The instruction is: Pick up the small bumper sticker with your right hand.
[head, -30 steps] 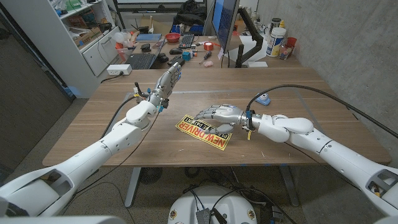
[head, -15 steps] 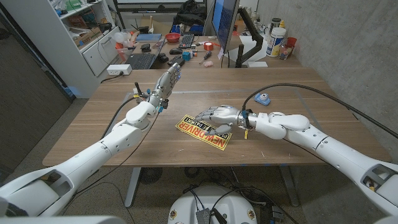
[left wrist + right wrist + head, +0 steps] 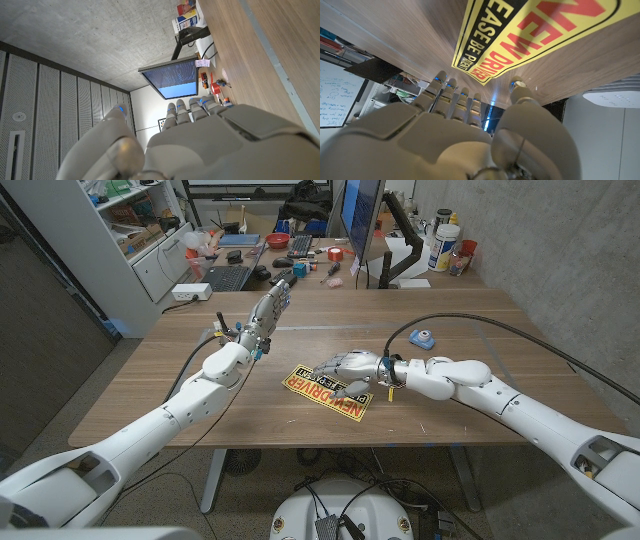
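The bumper sticker [image 3: 329, 393] lay flat on the table [image 3: 539, 365], near its front edge, its long axis running from far-left to near-right. The right hand [image 3: 350, 366] hovered palm-down over the sticker's far right part, its fingers [image 3: 451, 97] spread and reaching left across it, holding nothing; whether any fingertip touched the sheet was hard to tell. It was plainly the nearer hand. The left hand [image 3: 268, 311] stood well apart, far-left of the sticker, fingers straight and empty.
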Robot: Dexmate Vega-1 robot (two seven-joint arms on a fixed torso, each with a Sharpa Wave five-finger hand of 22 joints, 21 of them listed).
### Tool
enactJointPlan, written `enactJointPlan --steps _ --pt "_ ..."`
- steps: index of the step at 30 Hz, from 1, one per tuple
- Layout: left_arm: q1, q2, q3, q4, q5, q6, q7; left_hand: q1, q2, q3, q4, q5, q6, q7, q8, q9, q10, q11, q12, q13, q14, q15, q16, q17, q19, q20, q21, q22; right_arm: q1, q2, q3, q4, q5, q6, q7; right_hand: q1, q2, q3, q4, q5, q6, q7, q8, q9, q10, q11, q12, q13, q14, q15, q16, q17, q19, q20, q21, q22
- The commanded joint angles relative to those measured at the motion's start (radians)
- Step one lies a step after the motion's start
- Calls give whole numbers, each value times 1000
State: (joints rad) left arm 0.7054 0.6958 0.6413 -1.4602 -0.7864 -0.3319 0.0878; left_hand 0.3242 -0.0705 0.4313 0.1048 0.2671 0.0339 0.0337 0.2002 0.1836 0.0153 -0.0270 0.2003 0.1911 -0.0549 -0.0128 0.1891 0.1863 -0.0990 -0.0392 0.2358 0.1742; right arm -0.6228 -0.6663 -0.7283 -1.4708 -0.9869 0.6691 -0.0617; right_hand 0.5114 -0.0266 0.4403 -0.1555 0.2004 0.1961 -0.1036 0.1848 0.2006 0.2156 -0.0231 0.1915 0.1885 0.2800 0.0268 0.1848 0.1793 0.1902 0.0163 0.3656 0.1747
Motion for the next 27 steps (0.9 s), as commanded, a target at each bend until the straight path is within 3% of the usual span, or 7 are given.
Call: enactJointPlan --steps 1,27 --pt "-8 -6 -8 14 -5 -12 -10 7 10 -5 -2 1 10 0 -2 3 3 -4 3 -1 -6 2 1 0 3 -16 -4 5 34 17 -28 29 -3 -12 55 5 -8 0 1 9 -3 -1 0 -1 -5 0 -1 2 -1 1 -1 2 3 11 -1 2" --pt "-17 -40 -24 62 -7 -26 -49 7 12 -9 -3 0 12 1 -2 3 4 -4 4 -1 -6 0 1 0 0 -13 -12 5 103 51 -88 127 13 -1 149 7 -12 1 4 14 -7 2 5 -1 -7 14 6 2 4 1 3 3 11 17 -10 3"
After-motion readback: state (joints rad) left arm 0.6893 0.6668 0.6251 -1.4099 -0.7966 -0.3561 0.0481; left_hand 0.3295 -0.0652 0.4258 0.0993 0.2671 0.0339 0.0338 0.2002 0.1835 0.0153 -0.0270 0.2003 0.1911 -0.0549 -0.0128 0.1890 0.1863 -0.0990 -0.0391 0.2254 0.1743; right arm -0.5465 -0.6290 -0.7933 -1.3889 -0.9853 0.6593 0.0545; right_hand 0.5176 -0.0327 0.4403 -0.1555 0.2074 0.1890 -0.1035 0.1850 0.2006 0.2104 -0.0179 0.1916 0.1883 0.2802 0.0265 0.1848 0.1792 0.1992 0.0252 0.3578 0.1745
